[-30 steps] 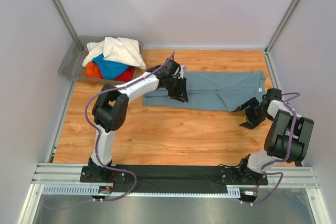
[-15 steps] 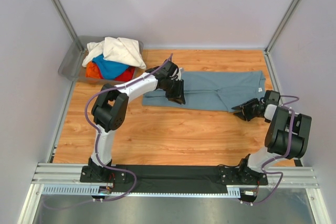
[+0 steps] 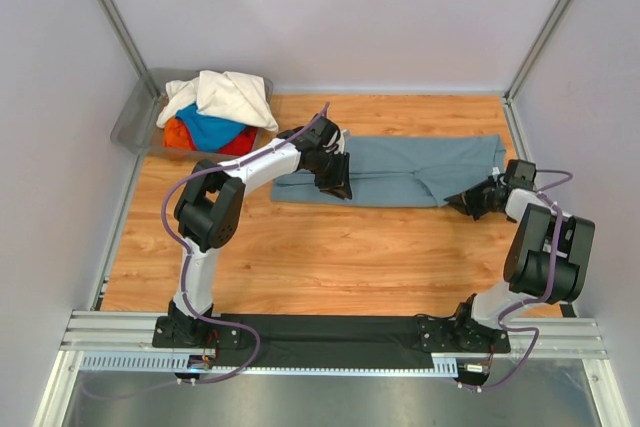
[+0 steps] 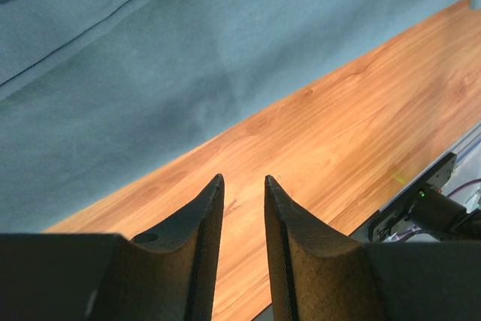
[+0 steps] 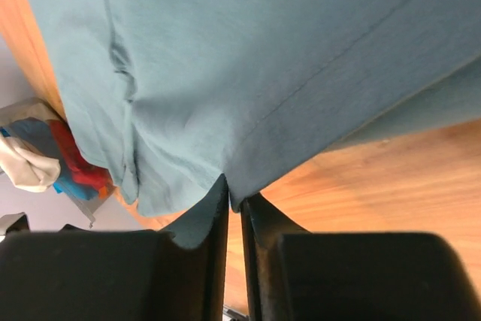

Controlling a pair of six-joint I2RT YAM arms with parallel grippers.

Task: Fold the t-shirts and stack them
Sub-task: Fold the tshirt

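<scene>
The right pincer [image 5: 234, 204] is clamped on the near-right hem of the slate grey-blue shirt [image 3: 400, 169]. The left pincer [image 4: 243, 201], slightly apart, hovers just off its near edge. The shirt lies toward the far edge of the bench [image 3: 300, 247], with open wood nearer.

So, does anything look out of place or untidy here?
Only mildly: the cream-white cloth shirt drapes over the rim of the grey plastic bin, back left. The slate grey-blue shirt lies part-folded and creased.
</scene>
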